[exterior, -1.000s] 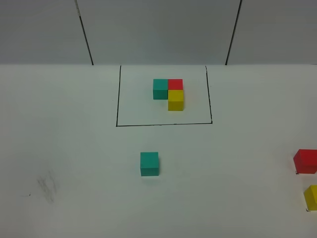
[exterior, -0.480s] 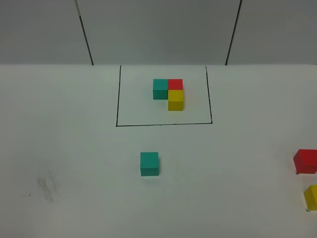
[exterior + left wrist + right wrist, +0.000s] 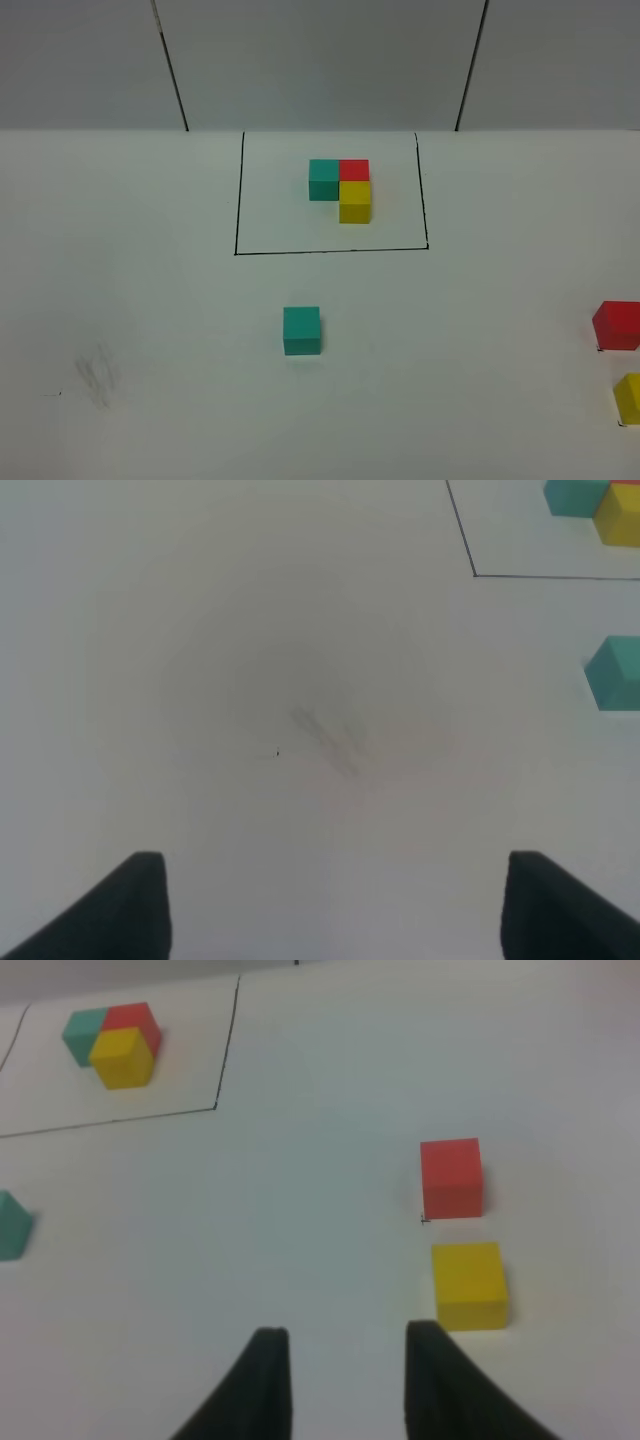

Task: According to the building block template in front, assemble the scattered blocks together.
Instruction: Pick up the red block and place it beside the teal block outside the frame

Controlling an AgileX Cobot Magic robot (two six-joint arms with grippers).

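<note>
The building block template [image 3: 340,188] is a teal, red and yellow L-shaped cluster inside a thin black outline [image 3: 330,251] at the back middle. The loose teal cube [image 3: 301,330] sits in front of the outline. The loose red cube [image 3: 617,325] and yellow cube [image 3: 630,397] sit at the right edge. No gripper shows in the exterior view. My left gripper [image 3: 340,910] is open and empty over bare table, with the teal cube [image 3: 615,672] off to one side. My right gripper [image 3: 348,1360] is open and empty, close to the yellow cube [image 3: 469,1285] and the red cube [image 3: 451,1177].
The table [image 3: 150,300] is white, with a faint grey smudge [image 3: 95,375] at the front left, also in the left wrist view [image 3: 325,735]. A grey panelled wall [image 3: 320,60] stands behind the table's far edge.
</note>
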